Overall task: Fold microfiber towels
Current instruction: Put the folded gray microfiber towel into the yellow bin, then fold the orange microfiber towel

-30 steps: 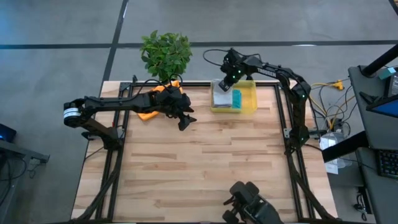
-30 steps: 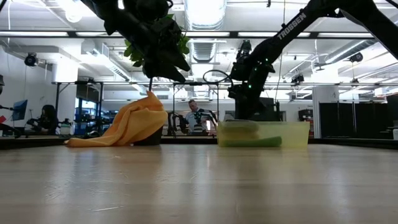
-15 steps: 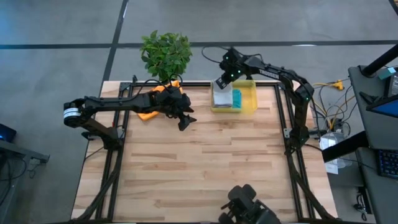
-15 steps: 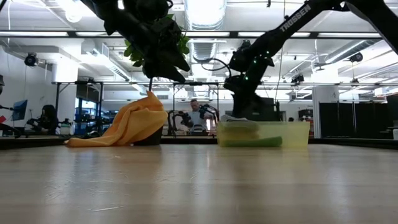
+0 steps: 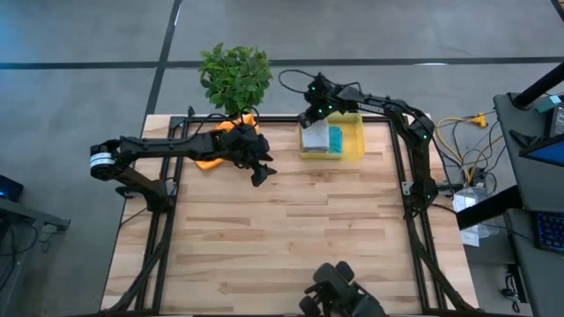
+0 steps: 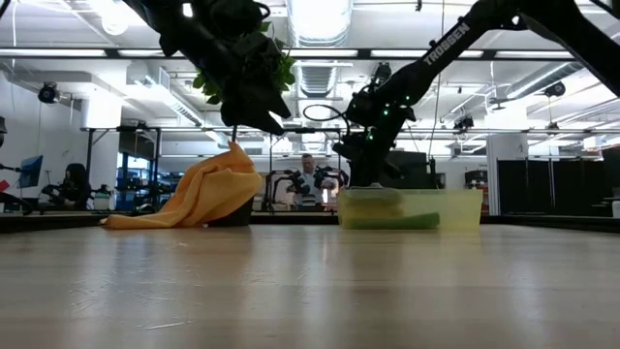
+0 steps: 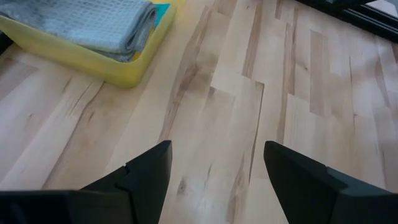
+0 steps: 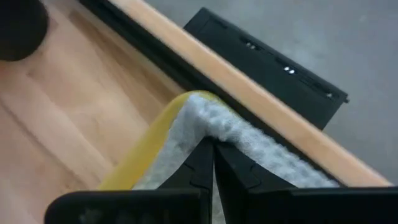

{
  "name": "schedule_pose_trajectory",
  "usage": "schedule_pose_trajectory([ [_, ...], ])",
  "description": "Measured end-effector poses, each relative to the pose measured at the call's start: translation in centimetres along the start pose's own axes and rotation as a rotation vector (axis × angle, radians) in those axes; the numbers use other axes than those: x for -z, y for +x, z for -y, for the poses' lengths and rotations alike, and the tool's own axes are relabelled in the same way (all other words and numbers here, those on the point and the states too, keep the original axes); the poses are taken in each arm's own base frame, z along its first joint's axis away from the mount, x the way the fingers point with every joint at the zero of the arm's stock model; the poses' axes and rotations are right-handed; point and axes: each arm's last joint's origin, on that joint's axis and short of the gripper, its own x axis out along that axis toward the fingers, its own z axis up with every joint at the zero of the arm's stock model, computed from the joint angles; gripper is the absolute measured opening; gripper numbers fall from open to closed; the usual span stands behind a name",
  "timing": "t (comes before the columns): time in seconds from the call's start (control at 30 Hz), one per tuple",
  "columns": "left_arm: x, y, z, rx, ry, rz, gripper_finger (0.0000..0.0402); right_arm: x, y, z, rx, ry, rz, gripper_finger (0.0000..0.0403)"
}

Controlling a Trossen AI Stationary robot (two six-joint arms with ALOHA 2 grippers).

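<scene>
The light grey towel (image 5: 314, 138) lies folded in the yellow bin (image 5: 350, 150) at about one o'clock on the wooden surface (image 5: 282, 229) in the high view, with the teal towel (image 5: 335, 139) just beside it in the same bin. In the left wrist view the grey towel (image 7: 93, 25) fills most of the bin (image 7: 93, 59), with a sliver of teal at its far edge. The orange towel (image 5: 209, 162) sits crumpled at about eleven o'clock, mostly hidden under the left arm; in the low view it rises as a draped heap (image 6: 199, 194) on the surface.

The right end effector (image 5: 309, 115) hangs over the bin's back corner, at the far edge of the surface. Its fingers (image 8: 208, 165) are pressed together, tips against the grey towel's fluffy edge (image 8: 249, 140); whether they pinch any cloth cannot be told.

The left end effector (image 5: 260, 172) hovers above bare wood at about eleven o'clock, just beside the orange towel, its fingers (image 7: 146, 171) spread apart with nothing between them.

A potted plant (image 5: 234, 77) stands just inside the far edge at about eleven o'clock. In the low view, people (image 6: 308, 179) sit in the room beyond.
</scene>
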Motion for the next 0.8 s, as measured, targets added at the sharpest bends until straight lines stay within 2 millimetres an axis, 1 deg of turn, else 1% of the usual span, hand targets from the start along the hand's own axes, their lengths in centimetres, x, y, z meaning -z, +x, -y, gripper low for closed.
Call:
schedule_pose_trajectory([
  [0.13,0.0,0.0,0.0,0.0,0.001,0.001,0.0242,0.0,-0.9,-0.1,0.002,0.005,-0.007,0.0008],
  [0.23,0.0,0.0,0.0,0.001,0.01,0.001,0.0242,-0.3,-2.1,-0.2,0.0,0.001,0.015,0.0008],
  [0.33,0.0,-0.1,0.0,0.001,0.027,0.004,0.0242,-1.0,-4.9,-0.7,-0.006,-0.036,0.074,0.0008],
  [0.4,-0.3,-0.5,0.1,0.003,0.029,0.012,0.0242,-1.2,-7.4,-1.3,-0.013,-0.078,0.105,0.0008],
  [0.47,-1.0,-1.6,0.5,0.01,0.055,0.042,0.0242,-0.8,-10.2,-2.2,-0.023,-0.122,0.141,0.0008],
  [0.57,-2.0,-4.0,1.1,0.017,0.156,0.102,0.0242,0.9,-14.8,-3.9,-0.054,-0.2,0.216,0.0008],
  [0.63,-2.2,-5.7,1.4,0.01,0.21,0.126,0.0242,2.9,-17.3,-5.0,-0.085,-0.241,0.27,0.0008],
  [0.7,-2.2,-7.8,1.8,-0.007,0.237,0.148,0.0242,5.5,-19.0,-5.9,-0.129,-0.249,0.317,0.0008],
  [0.8,-0.9,-11.0,2.0,-0.064,0.216,0.094,0.0242,9.6,-20.6,-7.2,-0.227,-0.203,0.386,0.0008],
])
